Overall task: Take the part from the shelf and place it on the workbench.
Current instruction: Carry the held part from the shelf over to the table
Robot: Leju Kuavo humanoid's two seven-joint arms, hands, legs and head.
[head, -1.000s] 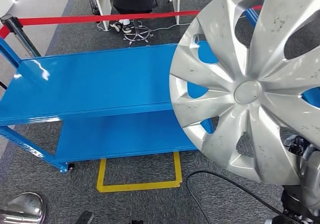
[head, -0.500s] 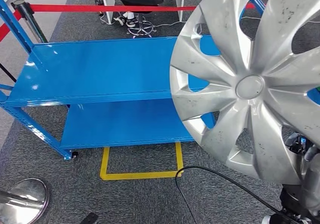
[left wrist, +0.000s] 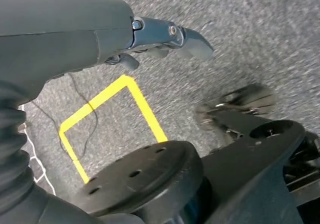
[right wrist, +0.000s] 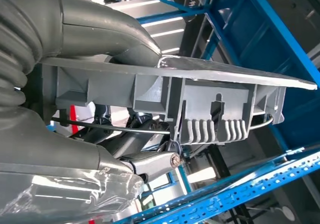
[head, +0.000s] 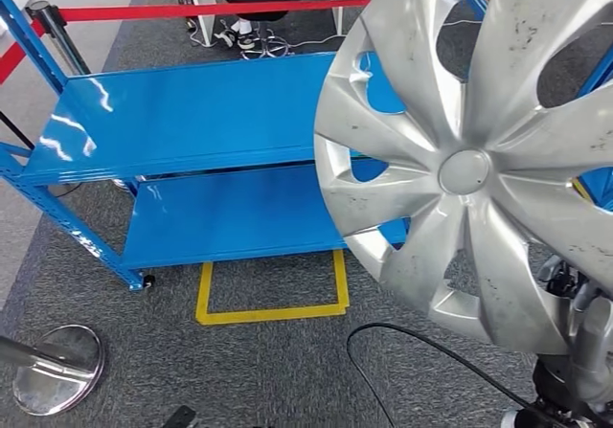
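Up close, scuffed silver spoked hubcap [head: 469, 160]

A scuffed silver hubcap [head: 469, 160] stands upright on edge, face toward the camera, gripped at its rim.

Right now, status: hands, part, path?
Right hand grips hubcap at its rim, held upright. Left hand holds nothing, over carpet. Blue cart ahead; black cable on floor.

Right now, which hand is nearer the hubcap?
Right. The right hand grips the hubcap at its rim, thumb on one face and fingers behind. The left hand hangs low over the carpet by the yellow floor marking, holding nothing.
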